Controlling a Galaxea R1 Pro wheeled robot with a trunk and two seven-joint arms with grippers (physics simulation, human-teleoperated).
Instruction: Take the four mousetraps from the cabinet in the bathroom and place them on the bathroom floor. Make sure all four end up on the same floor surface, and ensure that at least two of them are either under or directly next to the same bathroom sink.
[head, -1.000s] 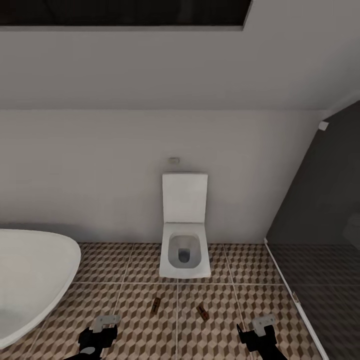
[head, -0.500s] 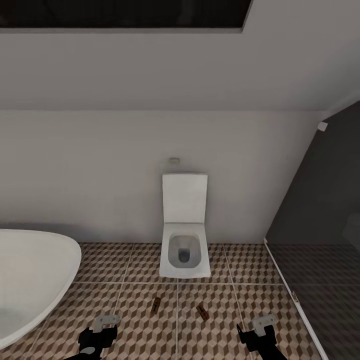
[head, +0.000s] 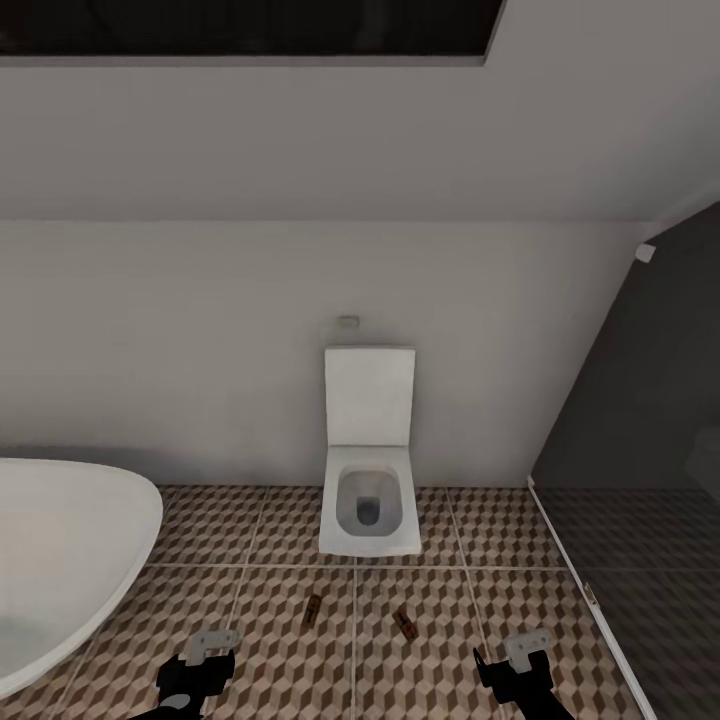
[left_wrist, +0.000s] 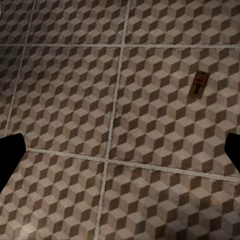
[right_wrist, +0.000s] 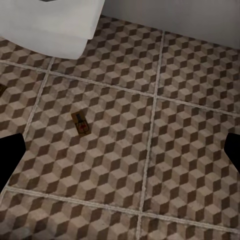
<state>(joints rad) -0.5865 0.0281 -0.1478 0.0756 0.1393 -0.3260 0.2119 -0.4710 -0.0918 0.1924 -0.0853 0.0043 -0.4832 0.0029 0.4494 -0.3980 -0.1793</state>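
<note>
Mousetraps (head: 312, 610) (head: 404, 624) on floor (head: 250, 600) before toilet (head: 369, 500).

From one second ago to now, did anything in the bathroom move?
Nothing visibly changed. The two mousetraps lie on the bathroom floor in front of the toilet, in the same spots. The left gripper and right gripper hang low over the tiles as before, jaws spread and holding nothing. The bathtub is unmoved too.
</note>
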